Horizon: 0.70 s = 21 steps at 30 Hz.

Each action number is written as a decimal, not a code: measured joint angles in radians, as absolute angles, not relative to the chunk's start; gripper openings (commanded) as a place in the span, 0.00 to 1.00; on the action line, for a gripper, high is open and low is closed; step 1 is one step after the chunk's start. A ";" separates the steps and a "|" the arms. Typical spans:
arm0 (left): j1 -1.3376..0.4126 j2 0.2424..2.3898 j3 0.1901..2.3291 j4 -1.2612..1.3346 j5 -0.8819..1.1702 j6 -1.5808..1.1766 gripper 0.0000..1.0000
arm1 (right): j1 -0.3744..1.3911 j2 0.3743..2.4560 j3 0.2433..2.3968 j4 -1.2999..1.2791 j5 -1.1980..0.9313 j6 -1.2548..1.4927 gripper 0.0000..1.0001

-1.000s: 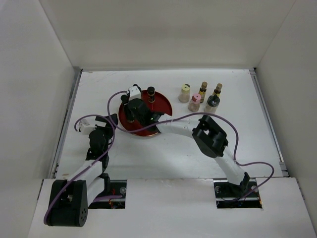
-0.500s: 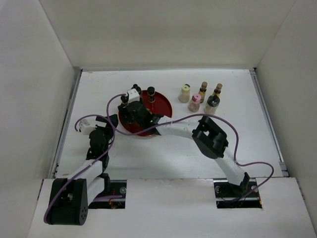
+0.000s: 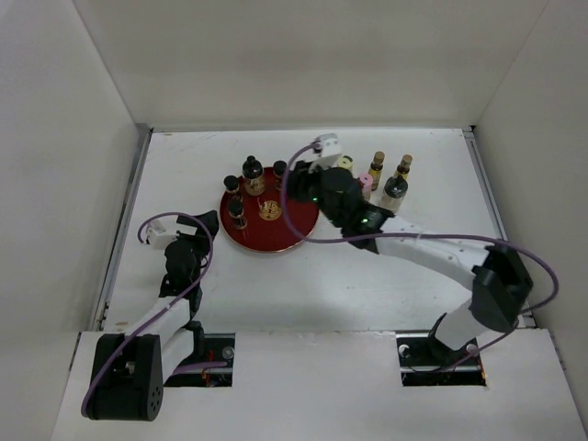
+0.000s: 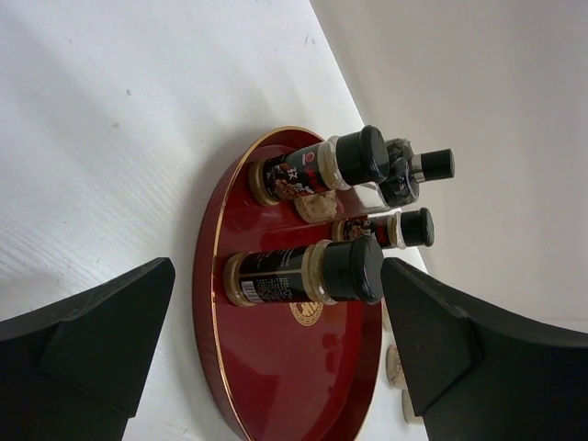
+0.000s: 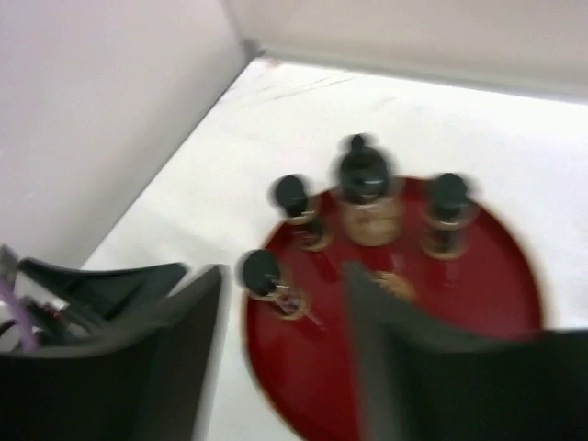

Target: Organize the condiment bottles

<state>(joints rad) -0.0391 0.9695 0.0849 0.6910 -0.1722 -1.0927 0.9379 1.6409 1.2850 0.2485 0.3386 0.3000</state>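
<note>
Just ahead of right gripper (image 5: 285, 276), condiment bottles (image 5: 367, 188).

One red tray (image 3: 285, 241), four black-capped bottles (image 3: 251, 171), two gold-capped bottles (image 3: 378, 159), one pink-capped bottle (image 3: 366, 182), one cream-capped bottle (image 3: 344, 163)

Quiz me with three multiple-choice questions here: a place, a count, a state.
1. Relative to the red tray, the gold-capped amber bottles stand: A on it; B on the table to its right; C to its left.
2. Bottles on the tray: A two; B six; C four.
3. The left pincer is: A open, empty; B shut on a bottle; C shut on the rim.
B, they stand on white table; C, four black-capped bottles stand on the red; A, its jaws gape with nothing between.
</note>
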 measured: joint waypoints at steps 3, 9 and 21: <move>-0.040 0.968 0.085 0.691 -0.173 -1.093 1.00 | 0.801 1.483 1.114 0.263 0.352 0.321 0.27; -0.049 0.976 0.085 0.692 -0.175 -1.092 1.00 | 0.445 1.333 0.920 0.167 0.452 0.382 0.50; -0.068 0.989 0.085 0.692 -0.176 -1.092 1.00 | 0.301 1.456 0.873 0.095 0.487 0.389 0.91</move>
